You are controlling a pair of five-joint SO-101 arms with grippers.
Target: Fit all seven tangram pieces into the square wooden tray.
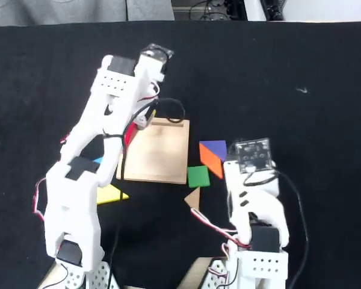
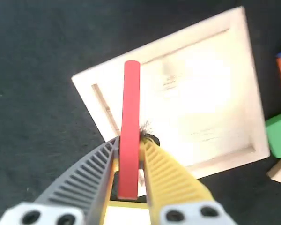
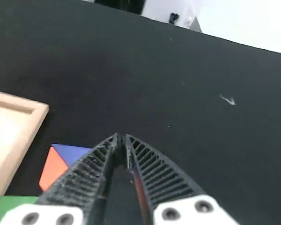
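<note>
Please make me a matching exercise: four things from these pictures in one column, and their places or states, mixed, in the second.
1 red piece
2 green square
3 yellow triangle
4 right gripper

A shut over the black cloth
B beside the orange piece
C in the left gripper
D partly hidden by the left arm

Pairs: 1-C, 2-B, 3-D, 4-A

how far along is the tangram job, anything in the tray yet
Nothing looks placed: the tray is bare where it shows. In hand: the left jaws are shut on the red piece, edge-on over the tray. Left: the blue triangle, orange piece, green square, tan triangle and yellow triangle lie outside it. The right jaws are shut, empty.
</note>
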